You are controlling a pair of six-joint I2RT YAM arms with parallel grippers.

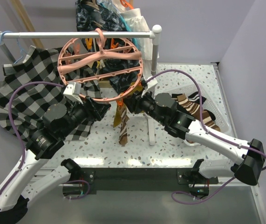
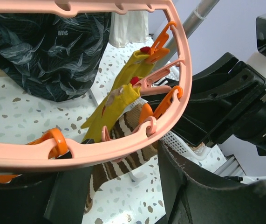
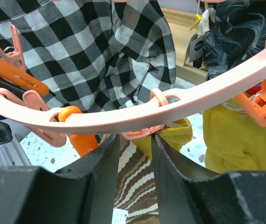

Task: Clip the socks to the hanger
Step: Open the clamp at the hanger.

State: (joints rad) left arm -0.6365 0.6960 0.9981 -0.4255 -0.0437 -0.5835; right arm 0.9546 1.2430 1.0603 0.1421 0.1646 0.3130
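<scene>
Salmon-pink round plastic hanger [image 1: 100, 55] on white rail [image 1: 77, 34]; mustard yellow sock [image 2: 119, 95] clipped, brown cream-striped sock [image 1: 122, 123] dangling under near rim. Left gripper [image 2: 123, 161] spread; right gripper [image 3: 135, 140]: part open. Dark patterned garment [image 2: 44, 51] reads "SHARK".

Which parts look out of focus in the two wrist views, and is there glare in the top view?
Left wrist view: the dark fingers are soft, while the hanger ring and yellow sock are sharp. Right wrist view: the fingers are blurred; the checkered shirt is clearer. Top view: bright glare patches lie on the table near its front edge.
</scene>
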